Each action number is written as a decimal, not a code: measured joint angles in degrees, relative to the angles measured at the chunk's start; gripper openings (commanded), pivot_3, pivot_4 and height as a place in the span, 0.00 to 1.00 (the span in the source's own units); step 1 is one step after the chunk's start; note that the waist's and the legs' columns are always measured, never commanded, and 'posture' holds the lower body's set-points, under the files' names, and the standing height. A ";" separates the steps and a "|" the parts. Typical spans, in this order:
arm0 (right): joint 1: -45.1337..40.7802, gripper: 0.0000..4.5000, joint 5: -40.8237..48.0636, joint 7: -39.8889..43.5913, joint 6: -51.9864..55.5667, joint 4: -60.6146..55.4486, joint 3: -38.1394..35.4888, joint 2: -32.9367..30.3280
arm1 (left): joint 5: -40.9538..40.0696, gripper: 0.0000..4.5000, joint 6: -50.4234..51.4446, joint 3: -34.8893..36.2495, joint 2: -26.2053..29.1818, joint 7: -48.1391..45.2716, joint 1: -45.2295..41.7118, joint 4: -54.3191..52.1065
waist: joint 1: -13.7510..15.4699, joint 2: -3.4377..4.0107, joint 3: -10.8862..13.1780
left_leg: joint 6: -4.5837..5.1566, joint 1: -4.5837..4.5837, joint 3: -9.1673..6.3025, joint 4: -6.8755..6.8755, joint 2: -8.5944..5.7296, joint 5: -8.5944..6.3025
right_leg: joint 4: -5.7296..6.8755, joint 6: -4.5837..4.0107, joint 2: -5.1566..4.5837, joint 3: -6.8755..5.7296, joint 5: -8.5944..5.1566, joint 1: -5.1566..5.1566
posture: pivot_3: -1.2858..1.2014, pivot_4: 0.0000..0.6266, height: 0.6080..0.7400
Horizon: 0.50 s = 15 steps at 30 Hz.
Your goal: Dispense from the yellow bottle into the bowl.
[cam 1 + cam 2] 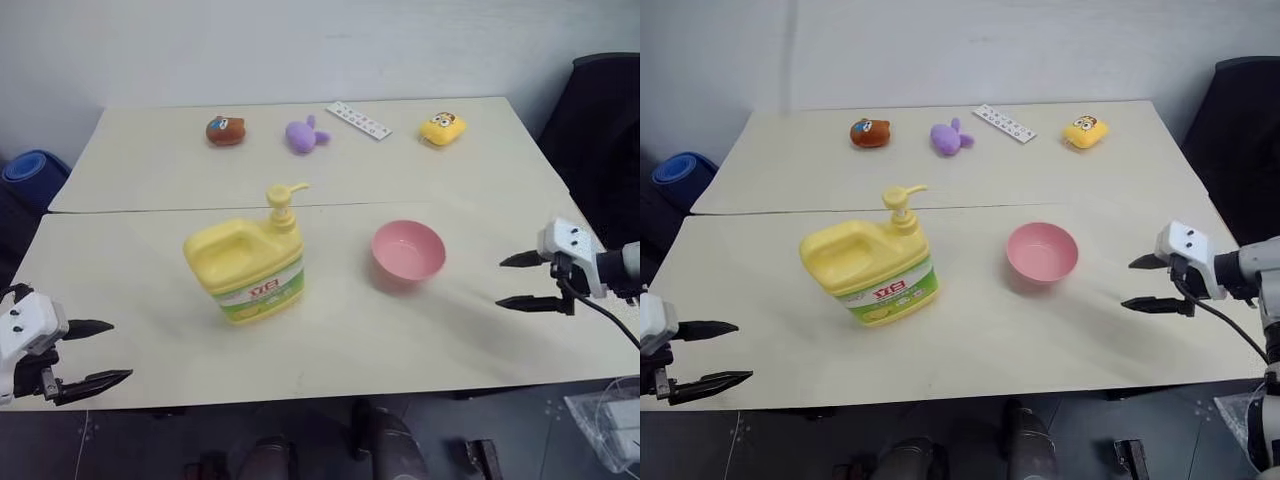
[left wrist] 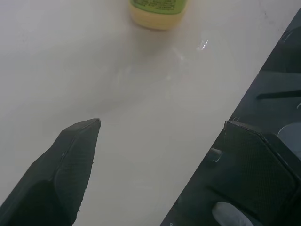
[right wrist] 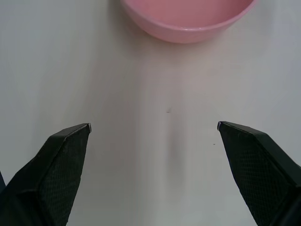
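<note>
On the table [image 1: 150, 290], the yellow bottle [image 1: 246, 268] stands upright just left of the bowl [image 1: 408, 250]. Left gripper [image 1: 105, 352] and right gripper [image 1: 512, 280] hover apart, fingers spread, holding nothing.

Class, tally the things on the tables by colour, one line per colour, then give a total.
Yellow: 2, the yellow bottle and the yellow toy
Pink: 1, the bowl
Purple: 1, the purple toy
Brown: 1, the brown toy
White: 1, the white strip
Total: 6
</note>
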 measured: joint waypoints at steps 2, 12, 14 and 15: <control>0.57 1.00 0.43 -0.01 0.83 -1.20 0.00 0.00 | 0.22 1.00 -0.30 0.16 -0.12 0.07 0.24 0.00 | 0.00 0.00 0.00 | 0.00 0.00 0.00 0.05 0.00 0.00 | 0.01 -0.01 0.01 0.01 0.00 0.00 | 0.52 0.24 1.00; 5.27 1.00 4.35 -0.21 9.02 -10.59 -0.43 -0.21 | -7.16 1.00 8.24 2.80 -1.99 2.13 -3.06 -2.95 | 0.13 -0.01 0.00 | -0.02 0.00 0.01 0.13 0.06 0.00 | 0.07 -0.05 0.05 0.06 0.04 0.01 | 0.52 0.24 1.00; 6.73 1.00 5.66 -0.16 11.30 -13.49 -0.69 -0.87 | -9.78 1.00 11.13 4.37 -1.89 2.15 -4.04 -4.33 | 0.15 0.00 0.00 | -0.04 0.01 0.02 0.14 0.07 -0.02 | 0.07 -0.06 0.07 0.07 0.04 0.01 | 0.52 0.24 1.00; 7.23 1.00 6.17 -0.25 12.39 -15.19 -0.86 -1.14 | -11.13 1.00 12.44 5.04 -1.73 2.35 -4.81 -4.90 | 0.15 0.00 0.00 | -0.04 0.01 0.02 0.16 0.07 -0.02 | 0.07 -0.06 0.08 0.08 0.04 0.01 | 0.52 0.24 1.00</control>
